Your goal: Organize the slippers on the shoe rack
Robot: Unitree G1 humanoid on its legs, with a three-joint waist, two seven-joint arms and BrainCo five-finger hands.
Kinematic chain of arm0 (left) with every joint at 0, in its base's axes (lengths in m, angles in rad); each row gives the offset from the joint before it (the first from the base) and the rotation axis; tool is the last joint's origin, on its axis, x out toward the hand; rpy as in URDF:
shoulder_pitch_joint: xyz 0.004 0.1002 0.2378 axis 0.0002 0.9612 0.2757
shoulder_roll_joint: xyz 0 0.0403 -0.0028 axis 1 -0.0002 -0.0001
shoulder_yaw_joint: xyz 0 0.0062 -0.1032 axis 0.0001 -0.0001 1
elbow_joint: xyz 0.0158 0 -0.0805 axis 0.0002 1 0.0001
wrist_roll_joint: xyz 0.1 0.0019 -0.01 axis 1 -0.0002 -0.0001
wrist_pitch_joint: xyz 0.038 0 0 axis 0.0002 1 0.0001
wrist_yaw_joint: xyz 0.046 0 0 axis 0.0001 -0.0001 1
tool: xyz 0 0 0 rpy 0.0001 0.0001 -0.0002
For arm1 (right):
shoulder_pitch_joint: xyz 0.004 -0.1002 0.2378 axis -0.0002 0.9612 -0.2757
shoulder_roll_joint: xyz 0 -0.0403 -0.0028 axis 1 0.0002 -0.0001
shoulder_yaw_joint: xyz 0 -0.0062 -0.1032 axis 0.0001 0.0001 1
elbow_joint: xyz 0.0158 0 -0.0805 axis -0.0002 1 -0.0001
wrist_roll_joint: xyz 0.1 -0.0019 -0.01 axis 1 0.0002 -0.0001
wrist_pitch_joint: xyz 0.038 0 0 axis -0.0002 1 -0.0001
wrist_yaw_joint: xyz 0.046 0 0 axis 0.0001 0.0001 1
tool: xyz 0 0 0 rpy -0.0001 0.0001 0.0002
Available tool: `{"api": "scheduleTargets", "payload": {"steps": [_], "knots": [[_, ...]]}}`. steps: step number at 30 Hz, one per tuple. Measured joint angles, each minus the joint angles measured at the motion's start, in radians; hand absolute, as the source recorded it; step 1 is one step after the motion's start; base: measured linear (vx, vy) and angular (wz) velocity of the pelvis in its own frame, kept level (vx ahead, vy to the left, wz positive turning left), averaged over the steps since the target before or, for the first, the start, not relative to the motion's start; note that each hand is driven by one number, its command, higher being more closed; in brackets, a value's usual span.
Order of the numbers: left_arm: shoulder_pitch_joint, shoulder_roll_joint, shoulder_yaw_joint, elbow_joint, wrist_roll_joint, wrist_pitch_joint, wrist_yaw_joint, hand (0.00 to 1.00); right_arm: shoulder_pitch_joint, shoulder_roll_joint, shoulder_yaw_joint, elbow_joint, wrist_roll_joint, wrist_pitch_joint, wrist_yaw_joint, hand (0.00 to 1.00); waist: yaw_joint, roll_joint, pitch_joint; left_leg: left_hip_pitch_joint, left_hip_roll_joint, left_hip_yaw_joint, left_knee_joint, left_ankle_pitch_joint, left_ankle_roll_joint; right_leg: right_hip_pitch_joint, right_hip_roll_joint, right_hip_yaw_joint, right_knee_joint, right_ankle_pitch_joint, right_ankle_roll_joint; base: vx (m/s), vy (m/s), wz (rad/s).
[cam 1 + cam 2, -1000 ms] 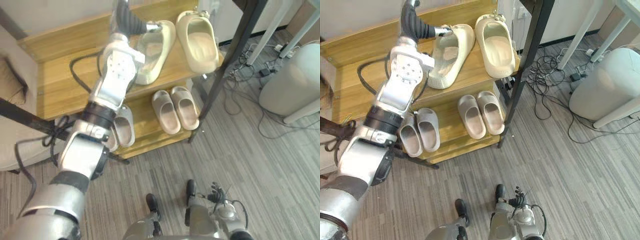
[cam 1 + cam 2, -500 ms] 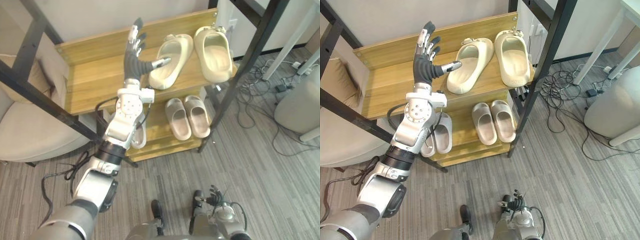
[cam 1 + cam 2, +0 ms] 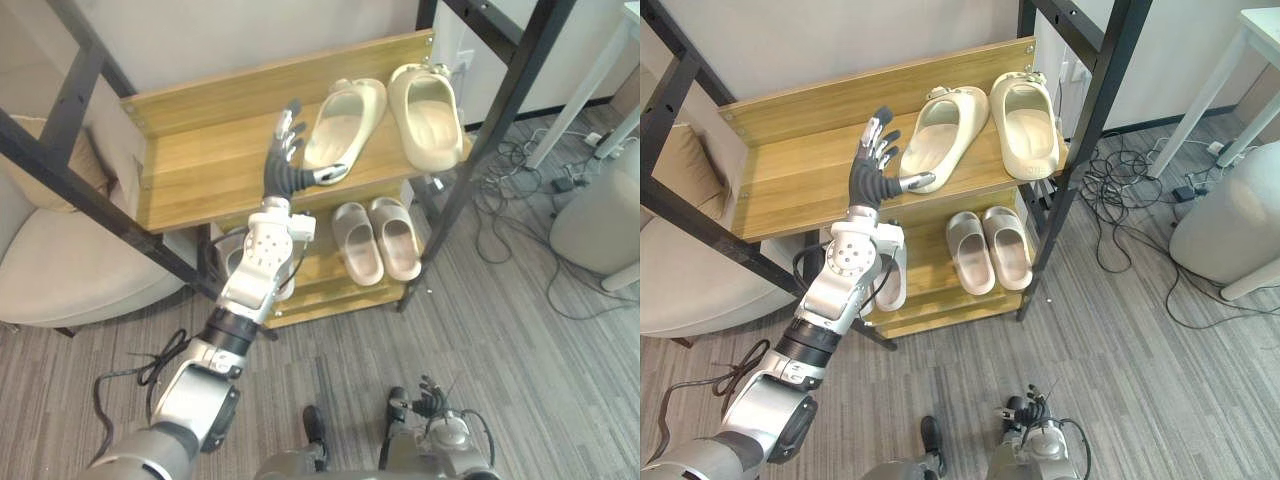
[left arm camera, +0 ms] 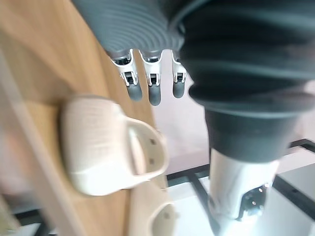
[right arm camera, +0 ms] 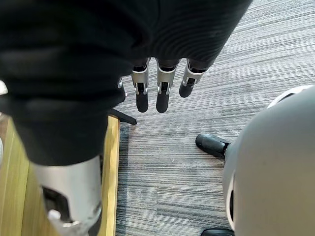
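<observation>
The left robot hand hovers open, fingers spread, over the top shelf of a light wooden shoe rack. Its thumb is just beside the heel of a cream rubber slipper, which lies angled next to a second cream rubber slipper. A beige pair of slippers sits side by side on the lower shelf. The right robot hand hangs with straight fingers above the grey carpet floor.

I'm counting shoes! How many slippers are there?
6: two cream slippers on the top shelf, two beige slippers below, two grey slippers by the arm, partly hidden.
</observation>
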Motion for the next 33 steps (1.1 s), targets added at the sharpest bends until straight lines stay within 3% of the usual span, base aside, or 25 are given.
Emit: {"api": "scheduleTargets", "payload": {"steps": [17, 33], "knots": [[0.025, 0.005, 0.029, 0.046, 0.037, -0.003, 0.001, 0.0, -0.004, 0.014, -0.009, 0.0, -0.002, 0.007, -0.002, 0.0, 0.004, -0.007, 0.005, 0.021, 0.02, 0.013, 0.001, -0.014, -0.015, 0.013, 0.02, 0.005, 0.0, -0.009, -0.003, 0.01, 0.033, -0.03], [0.014, -0.039, -0.041, 0.039, 0.031, -0.006, 0.003, 0.0, -0.009, 0.017, -0.009, 0.0, -0.002, 0.009, -0.003, 0.0, 0.002, -0.024, 0.016, 0.034, 0.019, 0.01, 0.001, -0.023, -0.023, 0.029, 0.018, -0.002, -0.001, -0.013, -0.002, -0.01, 0.016, 0.01]]}}
